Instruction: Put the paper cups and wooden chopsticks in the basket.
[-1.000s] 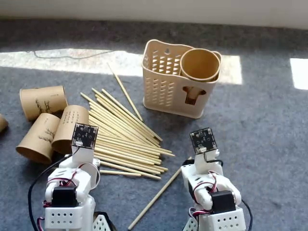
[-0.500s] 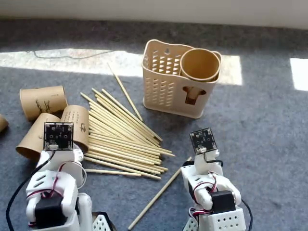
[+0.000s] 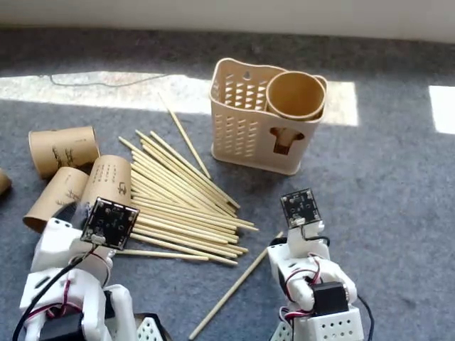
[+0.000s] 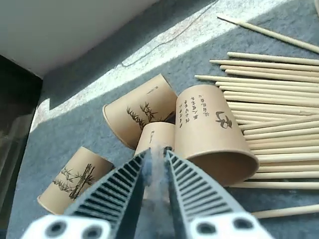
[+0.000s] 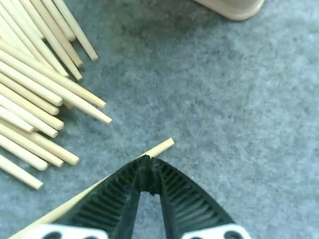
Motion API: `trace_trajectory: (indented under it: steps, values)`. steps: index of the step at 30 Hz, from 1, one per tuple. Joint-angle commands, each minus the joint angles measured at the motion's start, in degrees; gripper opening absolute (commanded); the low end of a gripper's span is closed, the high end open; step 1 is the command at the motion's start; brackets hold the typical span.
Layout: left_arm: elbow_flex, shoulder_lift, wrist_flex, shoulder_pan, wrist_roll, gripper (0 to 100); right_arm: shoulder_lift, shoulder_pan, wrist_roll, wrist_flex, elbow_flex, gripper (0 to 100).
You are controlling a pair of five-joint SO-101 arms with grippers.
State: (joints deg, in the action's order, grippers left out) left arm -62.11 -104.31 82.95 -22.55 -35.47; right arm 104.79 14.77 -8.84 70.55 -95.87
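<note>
Three paper cups (image 3: 62, 150) (image 3: 106, 186) (image 3: 53, 195) lie on their sides on the grey carpet at the left. A pile of wooden chopsticks (image 3: 185, 202) lies between them and the cream basket (image 3: 245, 124), which holds one upright cup (image 3: 295, 94). My left gripper (image 4: 155, 150) hovers just short of the cups (image 4: 212, 129) (image 4: 154, 137), its fingers a narrow slit apart and holding nothing. My right gripper (image 5: 149, 162) is shut above the tip of a lone chopstick (image 5: 160, 147) that lies on the carpet.
Part of another cup (image 3: 3, 181) shows at the far left edge. The lone chopstick (image 3: 234, 284) runs diagonally beside the right arm (image 3: 302, 206). A thin cable (image 3: 92, 82) crosses the sunlit strip behind.
My left arm swung left toward the cups, then rose. The right arm and all the objects stayed still.
</note>
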Motion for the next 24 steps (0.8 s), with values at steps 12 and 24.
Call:
trace_trajectory:
  steps: [12,24]
  values:
    - [10.07,34.68,-3.08,-5.05,-16.18,23,0.40,0.04,0.35,0.31,-5.58,0.5]
    - [10.24,52.62,-18.02,-4.97,-21.27,20,0.40,-2.15,0.26,0.31,-5.58,0.5]
